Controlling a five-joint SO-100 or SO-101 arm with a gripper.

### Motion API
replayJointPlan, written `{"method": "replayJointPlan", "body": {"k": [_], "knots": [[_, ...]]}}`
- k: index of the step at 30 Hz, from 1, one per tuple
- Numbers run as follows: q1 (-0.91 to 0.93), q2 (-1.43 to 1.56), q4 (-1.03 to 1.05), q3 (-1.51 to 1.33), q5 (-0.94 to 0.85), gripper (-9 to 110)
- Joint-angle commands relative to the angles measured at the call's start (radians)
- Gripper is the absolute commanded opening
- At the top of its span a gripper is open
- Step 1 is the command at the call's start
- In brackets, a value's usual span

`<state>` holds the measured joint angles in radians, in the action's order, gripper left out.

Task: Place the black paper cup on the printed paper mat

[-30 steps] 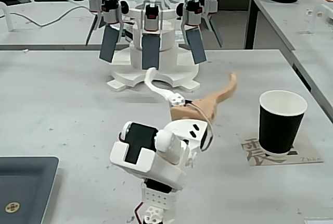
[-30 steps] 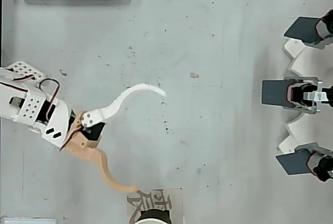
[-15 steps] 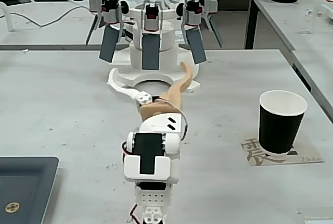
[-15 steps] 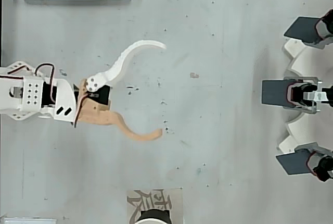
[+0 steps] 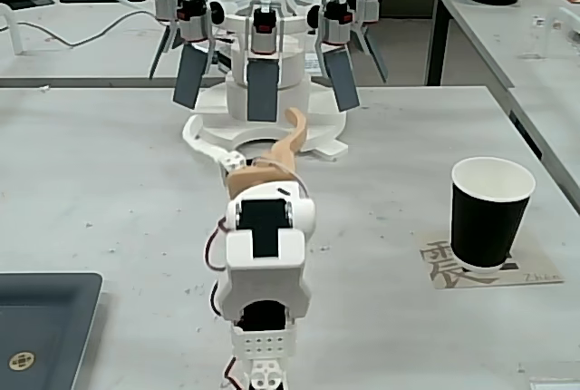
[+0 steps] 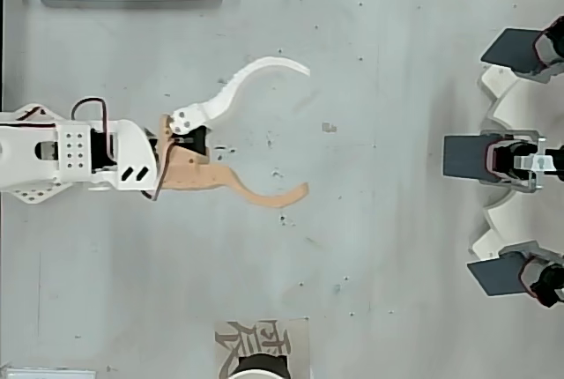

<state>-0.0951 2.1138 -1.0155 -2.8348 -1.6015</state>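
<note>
Arm base (image 5: 263,317): nearest the fixed camera, mid-table.
Gripper (image 6: 304,128): jaws spread wide, empty, pointing away from base.
Black paper cup (image 5: 489,213): upright on the printed paper mat (image 5: 444,268), right of the gripper in fixed view, well apart.
Judgement: placement appears done.

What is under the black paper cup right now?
The black paper cup stands on the printed paper mat, whose grey character shows beside its base in the fixed view. The mat's part beneath the cup is covered. The open gripper is empty, well apart.
</note>
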Motion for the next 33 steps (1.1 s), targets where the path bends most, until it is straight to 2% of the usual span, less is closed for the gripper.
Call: {"method": "replayJointPlan", "body": {"k": [1,17,33], "knots": [[-0.012,-0.083,0.002,0.121,0.032,30],[-0.006,-0.515,0.020,0.571,0.061,25],[0.006,-0.761,0.025,0.807,0.061,16]]}}
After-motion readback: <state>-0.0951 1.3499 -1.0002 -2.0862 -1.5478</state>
